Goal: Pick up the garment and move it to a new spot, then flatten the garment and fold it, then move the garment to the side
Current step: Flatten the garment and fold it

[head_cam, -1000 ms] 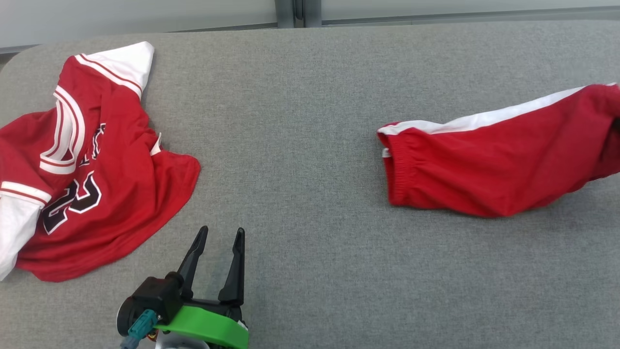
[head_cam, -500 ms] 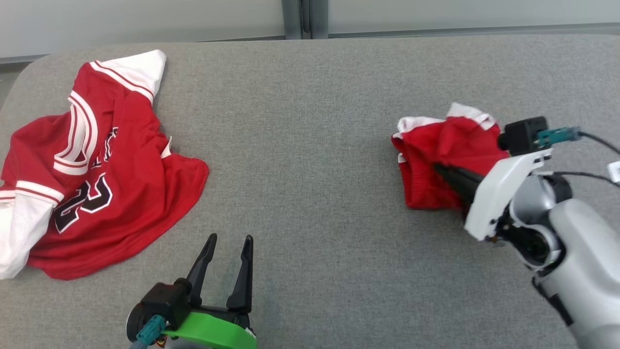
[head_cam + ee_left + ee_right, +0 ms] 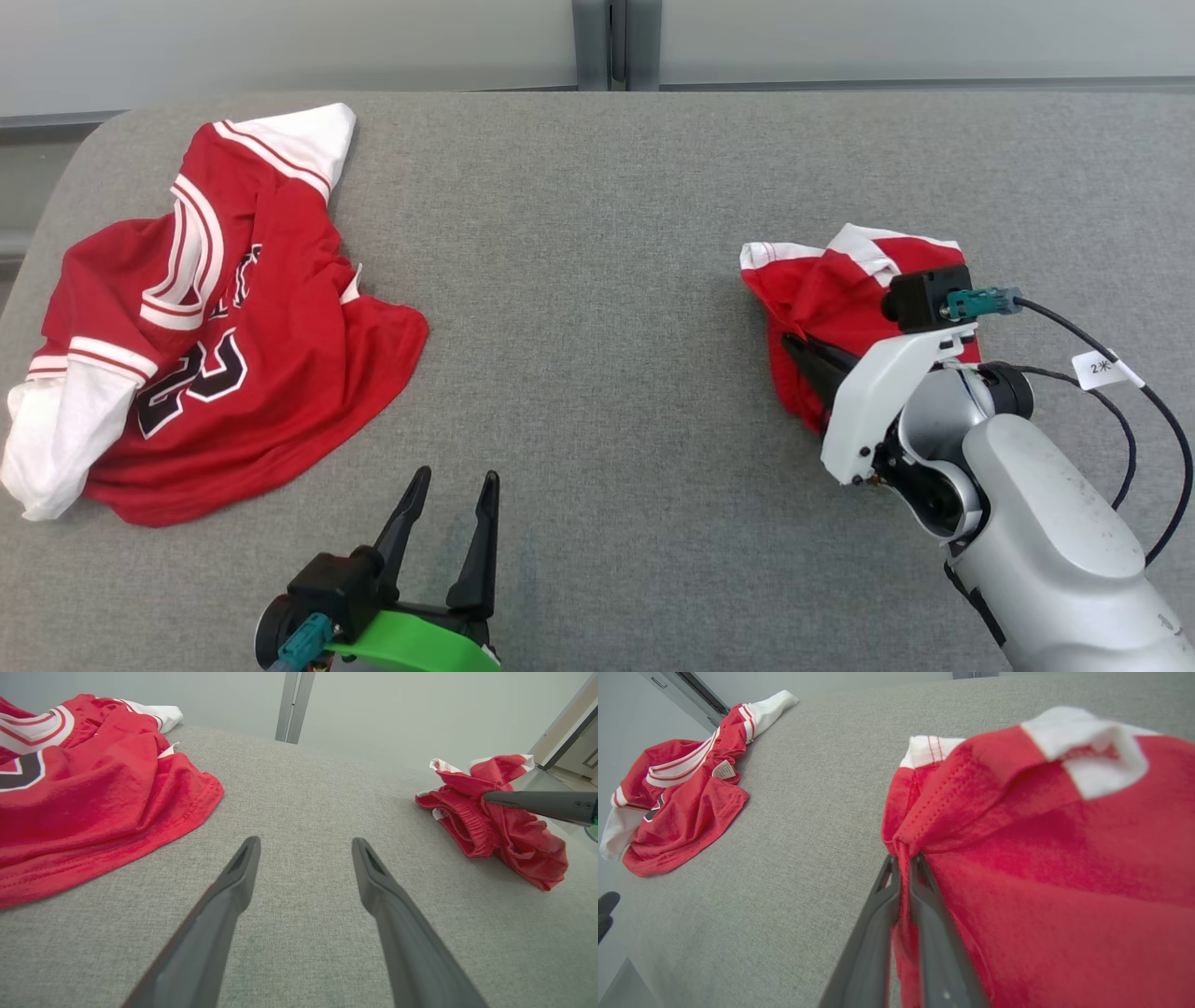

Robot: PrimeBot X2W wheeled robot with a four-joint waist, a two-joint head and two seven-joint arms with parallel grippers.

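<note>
Head view: the shorts [image 3: 831, 289] sit bunched on the right half of the grey table [image 3: 607, 280], and the R gripper [image 3: 794, 343] comes at them from below-right, fingers pointing up-left into the heap. So R arm is on the job. The L gripper [image 3: 456, 476] hangs well apart at the bottom edge, jaws wide, nothing btwn them. The jersey [image 3: 233, 345] lies crumpled far left, nowhere near. My own wrist and cam block cover the heap's right part, so I can't read a long axis; only the white-trimmed end pointing toward table centre is clear.

L wrist view: L fingers spread over bare cloth. Shorts are off to the right, lower folds seem to rest on the table, elastic waistband facing me. One dark R finger pokes in from the right edge, the rest cut off.

R wrist view: best proof of grip. Jaws nearly closed w/ a thin red fold pinched btwn the tips, bulk of the fabric ahead and to the right. White trim is blurred, right side runs out of frame. Can't tell how many layers I've got.
</note>
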